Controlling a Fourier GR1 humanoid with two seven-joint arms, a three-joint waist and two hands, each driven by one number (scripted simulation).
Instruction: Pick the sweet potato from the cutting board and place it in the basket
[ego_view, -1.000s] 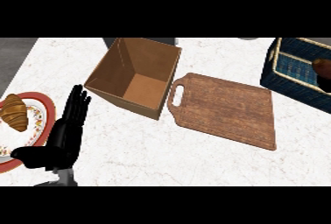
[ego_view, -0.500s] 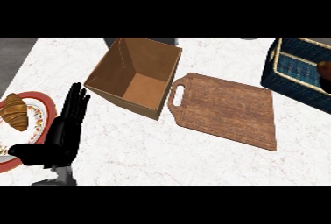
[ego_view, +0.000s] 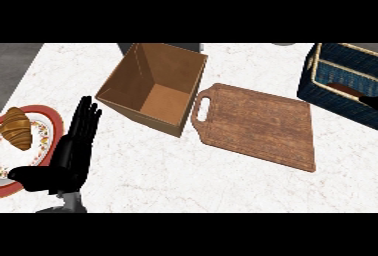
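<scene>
As brown wooden cutting board (ego_view: 258, 126) shows bare top, reddish sweet potato (ego_view: 344, 88) seems already inside dark blue woven basket (ego_view: 341, 82) far right. Right hand (ego_view: 369, 102) barely visible beside it, fingers: cannot tell; best withdraw straight up. Left hand (ego_view: 68, 155) near left, fingers straight, resting.

Even bright light – white counter (ego_view: 244, 190) without glare; soft shadow inside brown box (ego_view: 151, 85); edges undistorted.

head view, steeply down — counter (ego_view: 221, 190)
</scene>
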